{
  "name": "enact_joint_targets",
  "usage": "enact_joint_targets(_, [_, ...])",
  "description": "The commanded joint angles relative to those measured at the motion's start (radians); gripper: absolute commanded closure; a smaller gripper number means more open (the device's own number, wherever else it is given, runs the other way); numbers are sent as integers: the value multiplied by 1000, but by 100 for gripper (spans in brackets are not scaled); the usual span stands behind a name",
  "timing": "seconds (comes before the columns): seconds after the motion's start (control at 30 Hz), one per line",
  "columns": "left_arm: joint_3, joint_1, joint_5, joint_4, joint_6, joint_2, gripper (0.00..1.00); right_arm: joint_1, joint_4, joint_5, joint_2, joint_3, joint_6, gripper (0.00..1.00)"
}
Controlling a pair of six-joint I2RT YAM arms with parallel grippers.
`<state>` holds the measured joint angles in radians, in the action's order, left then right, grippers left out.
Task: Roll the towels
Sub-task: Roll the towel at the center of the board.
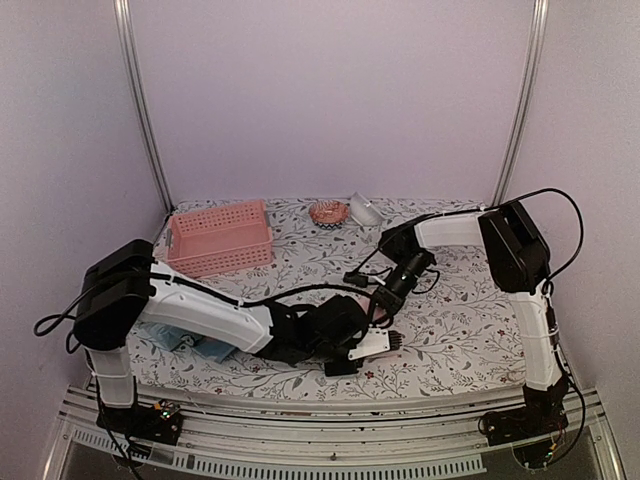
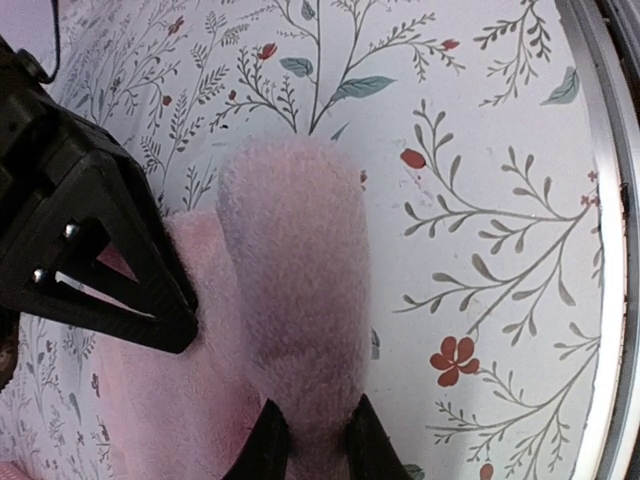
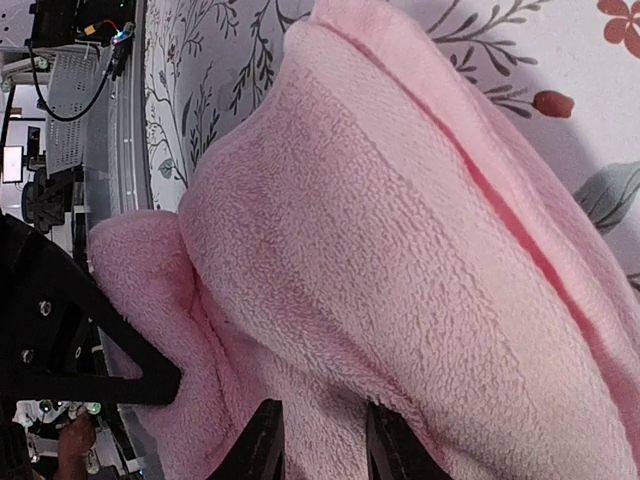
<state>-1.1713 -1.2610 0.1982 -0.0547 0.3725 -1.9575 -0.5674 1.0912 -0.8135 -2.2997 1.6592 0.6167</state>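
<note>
While your left arm lies low and stretched to the right just behind the near metal rail, its forearm crosses a crumpled blue-green cloth at the table's left front. Your left gripper sits at the middle front. Its jaws are pinched on the end of the plain pink fleecy towel, and a rounded fold of that towel runs straight away from the fingertips. To the right of the fold, the floral-printed tabletop lies bare up to the rail, so you have room on that side. On the left, a black finger of the other arm presses against the towel.

Your right arm rises from its base at the right front and bends at a high elbow. It reaches leftward, then drops its wrist onto the towel from the far side, facing the left gripper. Your right gripper has its fingers set into the towel's pile, with cloth filling the narrow gap between them. They do not pinch it yet.

Farther back on the left, a pink perforated plastic basket stands well apart from both grippers. Near the back wall lie a small orange-patterned bowl and a pale bowl just beside it.
</note>
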Motion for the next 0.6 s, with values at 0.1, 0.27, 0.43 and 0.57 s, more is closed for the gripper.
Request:
enact_joint_targets(0.1, [-100, 59, -283, -131, -150, -105, 86, 15, -39, 0, 77, -5, 15, 69])
enact_joint_targets(0.27, [-99, 119, -334, -143, -257, -116, 87, 82, -79, -15, 307, -76, 46, 65])
enact_joint_targets(0.43, [-48, 183, -469, -101, -394, -87, 90, 130, -218, 25, 525, -291, 52, 63])
enact_joint_targets(0.57, [-51, 244, -597, -93, -513, -111, 92, 124, -316, 15, 683, -495, 162, 57])
